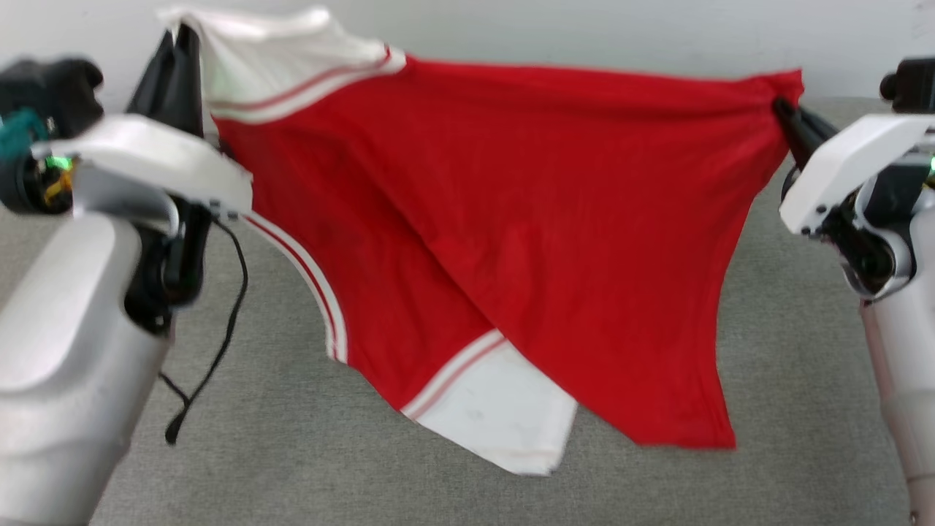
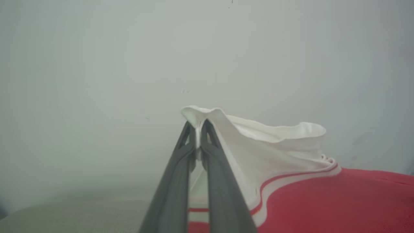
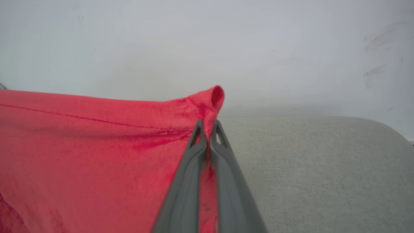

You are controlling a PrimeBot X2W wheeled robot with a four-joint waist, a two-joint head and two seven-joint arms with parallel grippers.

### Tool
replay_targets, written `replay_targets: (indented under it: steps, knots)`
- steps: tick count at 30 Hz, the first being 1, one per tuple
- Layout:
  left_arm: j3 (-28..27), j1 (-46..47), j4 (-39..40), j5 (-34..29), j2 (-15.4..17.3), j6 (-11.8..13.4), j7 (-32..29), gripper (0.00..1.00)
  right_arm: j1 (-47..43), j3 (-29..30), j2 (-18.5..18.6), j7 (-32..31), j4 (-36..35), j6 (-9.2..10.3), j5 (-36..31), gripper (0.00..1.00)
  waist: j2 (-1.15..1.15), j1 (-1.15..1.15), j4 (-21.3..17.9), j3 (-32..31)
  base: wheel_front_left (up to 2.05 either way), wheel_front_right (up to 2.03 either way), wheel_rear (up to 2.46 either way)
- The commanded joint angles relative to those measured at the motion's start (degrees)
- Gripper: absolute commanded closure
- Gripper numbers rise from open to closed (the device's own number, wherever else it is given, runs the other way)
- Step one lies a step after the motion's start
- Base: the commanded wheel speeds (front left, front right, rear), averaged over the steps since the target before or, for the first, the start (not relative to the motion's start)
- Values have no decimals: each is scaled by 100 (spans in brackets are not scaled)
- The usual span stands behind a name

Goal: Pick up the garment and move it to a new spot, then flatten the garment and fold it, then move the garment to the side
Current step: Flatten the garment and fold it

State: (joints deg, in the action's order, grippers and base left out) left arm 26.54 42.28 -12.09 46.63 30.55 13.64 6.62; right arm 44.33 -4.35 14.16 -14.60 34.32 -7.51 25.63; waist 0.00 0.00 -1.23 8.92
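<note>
Garment [image 1: 511,219] aloft: left gripper [image 2: 197,126] pinching sleeve [image 2: 258,145] (white), right gripper [image 3: 208,124] probably hem [image 3: 215,97].

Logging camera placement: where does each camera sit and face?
Head view: on the head, facing forward and down at the garment held over the grey surface; left forearm and right forearm show.
Left wrist view: on that wrist, along its shut jaws to the pinched white sleeve.
Right wrist view: on that wrist, along its shut jaws to a pinched red corner.
Shared: both wrist views see the garment.
</note>
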Motion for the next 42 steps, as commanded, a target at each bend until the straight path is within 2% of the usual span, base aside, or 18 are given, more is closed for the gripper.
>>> replay_targets:
  steps: [1,6,13,26,33,42]
  knots:
    - [0,306,-241,-39,-48,-95,-15,100,236,-28,-25,79,108,4,-29,100,0,0,-65,0,0,0,0]
    - [51,1387,-1050,-224,-181,-346,37,100,994,-79,50,248,419,4,-120,100,0,0,-161,233,0,0,0]
    - [-9,3022,-1901,-506,-242,-649,287,100,2327,41,216,553,702,5,-251,100,0,0,-221,880,0,0,0]
    - [-39,5356,-2536,-985,-150,-966,592,100,4302,155,470,847,899,7,-470,100,0,0,-273,2213,0,0,0]
    - [9,5930,-2941,-1002,-283,-1142,597,100,4936,44,337,988,1062,7,-498,100,0,0,-279,2807,0,0,0]
    - [56,5783,-3676,-890,-531,-1411,730,100,5119,-373,143,1166,1481,5,-279,100,0,0,-252,3115,0,0,0]
